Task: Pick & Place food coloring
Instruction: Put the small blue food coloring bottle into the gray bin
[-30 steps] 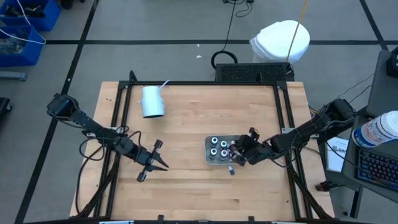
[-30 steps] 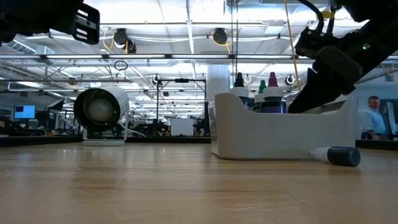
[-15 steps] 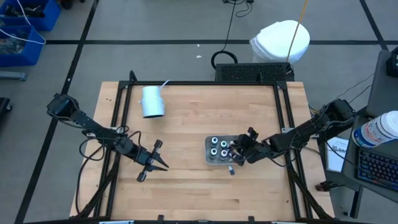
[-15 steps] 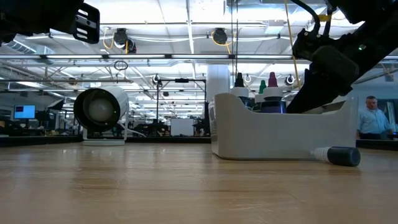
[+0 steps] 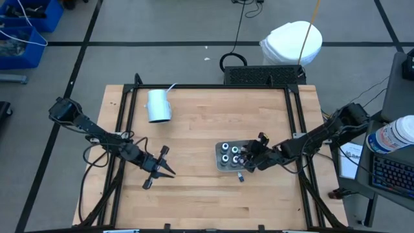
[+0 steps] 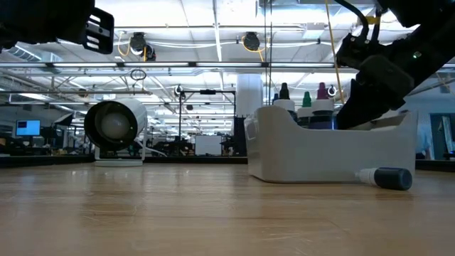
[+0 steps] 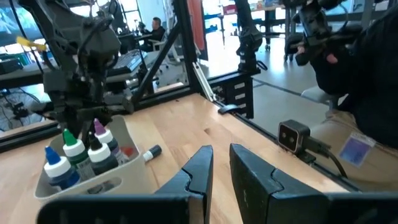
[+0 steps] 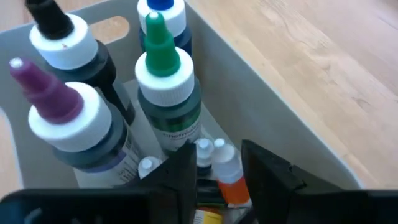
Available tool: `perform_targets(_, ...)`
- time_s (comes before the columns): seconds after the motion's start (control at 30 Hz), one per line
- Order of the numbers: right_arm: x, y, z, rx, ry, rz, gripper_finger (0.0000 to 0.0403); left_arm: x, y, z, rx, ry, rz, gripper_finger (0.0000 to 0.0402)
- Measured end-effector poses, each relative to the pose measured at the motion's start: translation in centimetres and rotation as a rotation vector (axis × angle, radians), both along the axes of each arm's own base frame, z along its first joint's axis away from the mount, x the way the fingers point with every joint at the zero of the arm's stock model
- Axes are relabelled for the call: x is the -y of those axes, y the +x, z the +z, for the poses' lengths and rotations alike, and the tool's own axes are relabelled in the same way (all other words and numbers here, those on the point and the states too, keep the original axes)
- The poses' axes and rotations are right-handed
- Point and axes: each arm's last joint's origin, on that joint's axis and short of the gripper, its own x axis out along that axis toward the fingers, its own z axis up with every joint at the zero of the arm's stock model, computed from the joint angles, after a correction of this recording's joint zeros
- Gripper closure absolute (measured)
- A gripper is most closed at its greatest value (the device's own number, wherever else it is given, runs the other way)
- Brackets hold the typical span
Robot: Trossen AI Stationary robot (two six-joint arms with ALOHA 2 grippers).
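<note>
The grey tray sits on the table right of centre. Upright in it are larger food coloring bottles with green, purple, black and blue tips. Small white-capped bottles stand beside them. My right gripper reaches down into the tray from the table's right. It is open, with its fingers on either side of the small bottles. One dark bottle lies on its side on the table by the tray's near wall. My left gripper hovers left of centre, with a narrow empty gap between its fingers. My right gripper slants down into the tray from the table's right, and its fingers flank the small white-capped bottles' tops. I cannot tell whether either finger touches a bottle or the tray wall.
A pale blue cup lies on its side at the far left of the table. A black frame borders the tabletop. Bare wood lies between the cup, my left gripper and the tray.
The tray with its upright bottles has slid a little toward the table's right edge, staying upright. The bottle lying on the table has kept its place. My right gripper has stayed at the tray's right part.
</note>
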Motion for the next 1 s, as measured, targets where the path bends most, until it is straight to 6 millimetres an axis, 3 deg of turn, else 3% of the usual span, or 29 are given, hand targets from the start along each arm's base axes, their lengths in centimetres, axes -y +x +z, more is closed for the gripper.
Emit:
perform_targets(0.17,0.0,-0.2,0.7,0.009,0.001,0.049,0.0266,0.0,0.0,-0.1,-0.06,-0.097,0.021,0.0339)
perform_targets(0.3,-0.5,-0.7,1.9,0.046,0.007,0.124,0.0265,-0.4,0.2,-0.1,-0.082,-0.168,0.178,0.0339)
perform_targets(0.5,-2.3,-2.1,3.4,0.123,-0.059,0.217,0.028,-0.4,0.9,0.9,-0.082,-0.211,0.275,0.0339)
perform_targets(0.8,-9.0,-2.9,4.2,0.319,-0.018,0.507,0.0288,0.0,1.2,1.7,-0.069,-0.233,0.267,0.0339)
perform_targets(1.0,-15.3,0.2,2.8,0.171,0.016,0.603,0.0289,0.7,0.8,1.4,-0.075,-0.145,0.228,0.0339)
